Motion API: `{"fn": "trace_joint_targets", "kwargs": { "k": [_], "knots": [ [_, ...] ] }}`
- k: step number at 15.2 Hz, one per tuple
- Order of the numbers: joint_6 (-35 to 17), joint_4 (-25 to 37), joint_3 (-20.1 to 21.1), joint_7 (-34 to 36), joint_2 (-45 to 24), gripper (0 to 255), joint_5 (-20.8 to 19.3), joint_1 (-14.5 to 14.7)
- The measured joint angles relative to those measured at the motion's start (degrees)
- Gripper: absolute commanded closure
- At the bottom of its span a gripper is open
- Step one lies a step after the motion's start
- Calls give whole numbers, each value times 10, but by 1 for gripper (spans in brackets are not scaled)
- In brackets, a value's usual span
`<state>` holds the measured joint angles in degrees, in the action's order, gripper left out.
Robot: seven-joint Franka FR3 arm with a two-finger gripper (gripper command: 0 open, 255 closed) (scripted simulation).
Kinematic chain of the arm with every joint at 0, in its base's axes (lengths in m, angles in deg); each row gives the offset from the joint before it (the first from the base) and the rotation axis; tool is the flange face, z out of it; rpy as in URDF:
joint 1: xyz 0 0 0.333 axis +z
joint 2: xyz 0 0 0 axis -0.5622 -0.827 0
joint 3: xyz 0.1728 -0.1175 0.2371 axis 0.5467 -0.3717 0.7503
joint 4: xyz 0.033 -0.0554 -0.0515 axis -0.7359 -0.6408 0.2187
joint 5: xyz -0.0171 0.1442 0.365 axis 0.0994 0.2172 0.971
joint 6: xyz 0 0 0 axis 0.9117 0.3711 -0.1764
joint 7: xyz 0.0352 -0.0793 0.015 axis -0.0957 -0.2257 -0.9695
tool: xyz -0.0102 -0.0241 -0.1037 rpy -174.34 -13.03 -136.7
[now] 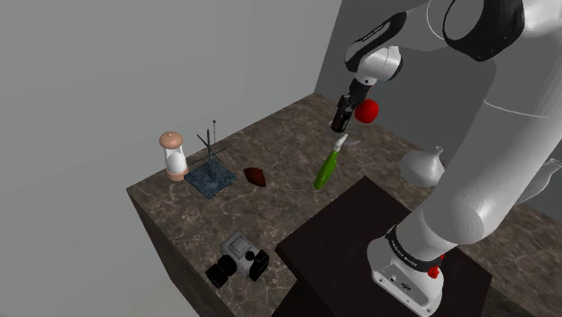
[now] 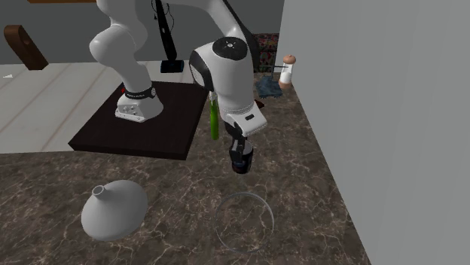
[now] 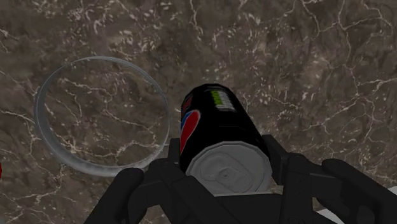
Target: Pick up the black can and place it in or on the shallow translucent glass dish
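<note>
My gripper (image 3: 222, 167) is shut on the black can (image 3: 219, 121), which has a red and blue logo and a silver top facing the wrist camera. The can (image 2: 241, 159) hangs above the marble counter in the gripper (image 2: 241, 162), a little above and beside the shallow clear glass dish (image 2: 218, 226). In the wrist view the dish (image 3: 39, 118) lies on the counter beside the can, with its near rim just under the can's edge. In the shoulder view the gripper (image 1: 342, 123) holds the can (image 1: 342, 114) next to a red ball (image 1: 367, 111).
A green bottle (image 1: 326, 168) lies on the counter near the gripper. A grey vase (image 2: 113, 212) stands close to the dish. Farther off are a mushroom-shaped shaker (image 1: 172, 155), a blue cloth (image 1: 211, 179), a dark red piece (image 1: 256, 176) and a black-grey device (image 1: 239, 259). A wall borders the counter.
</note>
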<state>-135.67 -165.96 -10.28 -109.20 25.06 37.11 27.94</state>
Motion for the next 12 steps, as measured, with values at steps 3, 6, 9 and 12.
{"fn": "trace_joint_targets", "kwargs": {
  "k": [3,6,9,12],
  "knots": [
    [34,55,-4,-27,-29,255,11,-28],
    [69,124,-2,-52,-71,255,28,-60],
    [113,200,-1,-75,-111,255,39,-97],
    [147,275,3,-95,-156,255,53,-134]
  ]
}}
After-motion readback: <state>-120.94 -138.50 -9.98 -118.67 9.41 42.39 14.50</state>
